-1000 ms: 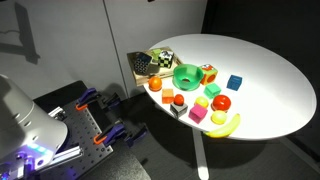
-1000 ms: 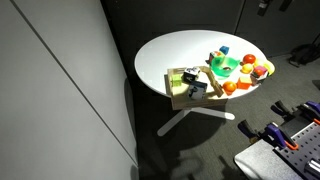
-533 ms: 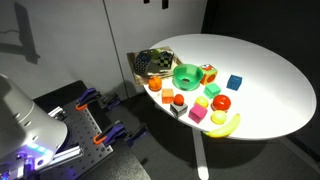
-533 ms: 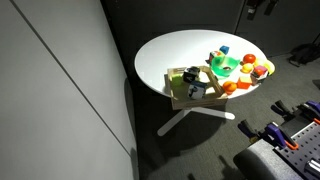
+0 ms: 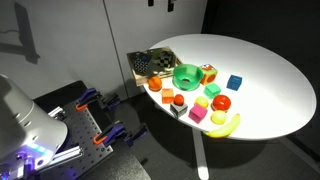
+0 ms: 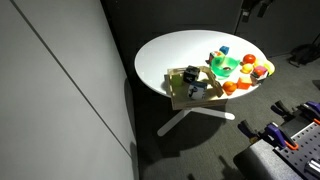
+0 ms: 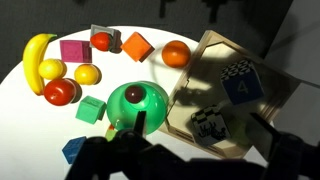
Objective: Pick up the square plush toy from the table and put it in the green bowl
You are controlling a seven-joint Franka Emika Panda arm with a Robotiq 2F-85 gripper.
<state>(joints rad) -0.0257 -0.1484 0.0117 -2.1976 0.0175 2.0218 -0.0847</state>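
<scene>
One square plush toy (image 5: 208,73), orange-red with pale patches, is sitting on the white round surface (image 5: 270,70) just beside the rim of the green bowl (image 5: 186,73), on the side facing the blue cube (image 5: 234,83). Whether toy and rim are touching cannot be told at this size. The bowl is standing upright among the other toys. In the wrist view its green inside (image 7: 138,103) is showing a bright highlight and a dark red ball. A wooden tray (image 7: 205,70) is lying just beside the bowl on the side away from the plush toy and is carrying black-and-white patterned cubes (image 7: 237,80). A banana (image 5: 225,125) is lying near the surface's edge, with a pink cube (image 5: 198,115) close beside it and a red round fruit (image 5: 221,102) between the banana and the blue cube. The gripper (image 7: 190,162) is hanging high over the toys and is looking down on the bowl and tray. It is showing only as a dark silhouette along the bottom of the wrist view, with its fingers spread wide. It is touching nothing and is standing well apart from the plush toy. In the exterior views only dark parts of the arm are reaching in at the top edge.
</scene>
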